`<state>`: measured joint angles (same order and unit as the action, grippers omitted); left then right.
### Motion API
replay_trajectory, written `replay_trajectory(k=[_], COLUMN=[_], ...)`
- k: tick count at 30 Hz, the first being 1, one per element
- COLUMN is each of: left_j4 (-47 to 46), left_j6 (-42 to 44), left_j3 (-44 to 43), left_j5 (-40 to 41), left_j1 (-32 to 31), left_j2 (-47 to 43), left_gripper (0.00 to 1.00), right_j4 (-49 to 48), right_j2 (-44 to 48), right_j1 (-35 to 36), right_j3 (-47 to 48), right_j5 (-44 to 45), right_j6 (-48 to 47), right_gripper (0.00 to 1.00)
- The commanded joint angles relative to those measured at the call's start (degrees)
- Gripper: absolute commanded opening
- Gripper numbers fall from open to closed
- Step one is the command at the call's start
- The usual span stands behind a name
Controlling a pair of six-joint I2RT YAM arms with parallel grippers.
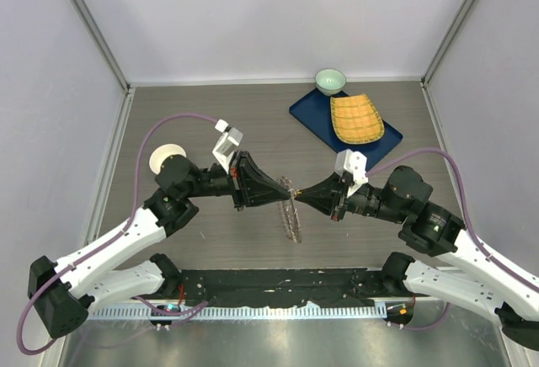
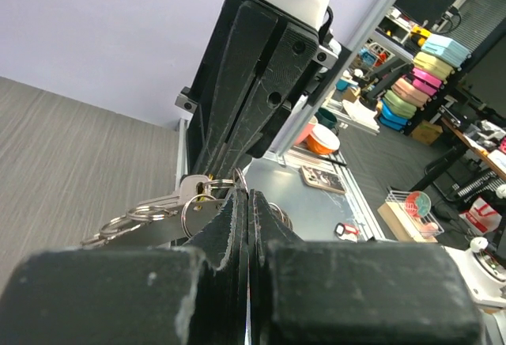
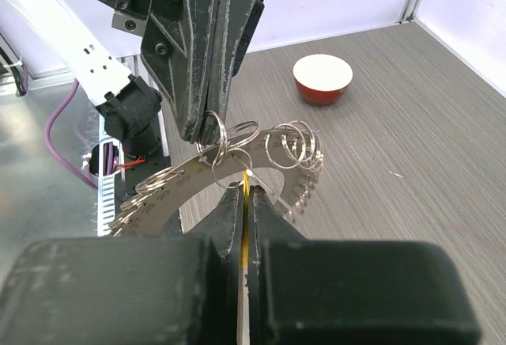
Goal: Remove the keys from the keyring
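Both grippers meet tip to tip above the middle of the table. The keyring [image 1: 292,218] hangs below them as a thin loop. In the right wrist view it is a flat metal band [image 3: 178,185] strung with small split rings [image 3: 294,144]. My left gripper [image 1: 286,188] is shut, and a small split ring [image 3: 212,134] of the keyring sits pinched at its tips. My right gripper [image 3: 245,196] is shut on a thin brass-edged key seen edge-on. The left wrist view shows split rings beside its shut fingers [image 2: 237,210].
A blue tray [image 1: 313,114] with a yellow woven mat [image 1: 355,119] lies at the back right, and a green bowl [image 1: 330,80] stands behind it. A red bowl with a white inside [image 3: 322,77] stands at the left, partly behind my left arm [image 1: 181,178].
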<state>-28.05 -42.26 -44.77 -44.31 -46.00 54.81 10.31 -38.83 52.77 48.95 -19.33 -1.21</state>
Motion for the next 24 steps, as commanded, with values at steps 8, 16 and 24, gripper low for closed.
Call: replay_trajectory(k=[8,16,24], left_j4=[-4.38,0.18,3.88], left_j6=[0.69,3.76,6.84], left_j3=[-1.45,-2.51,-3.30], left_j5=[-5.61,-5.69,-6.22], left_j1=[0.03,0.03,0.03], left_j2=[1.09,1.27,1.71], left_gripper=[0.00,0.00,0.00], right_j4=[-2.40,-2.22,-1.96], right_j2=[2.00,2.71,2.62], right_j1=[0.05,0.05,0.05], right_j3=[0.71,0.62,1.06], right_j5=[2.37,3.16,2.98], right_j6=[0.42,0.07,-0.19], right_gripper=[0.01,0.01,0.01])
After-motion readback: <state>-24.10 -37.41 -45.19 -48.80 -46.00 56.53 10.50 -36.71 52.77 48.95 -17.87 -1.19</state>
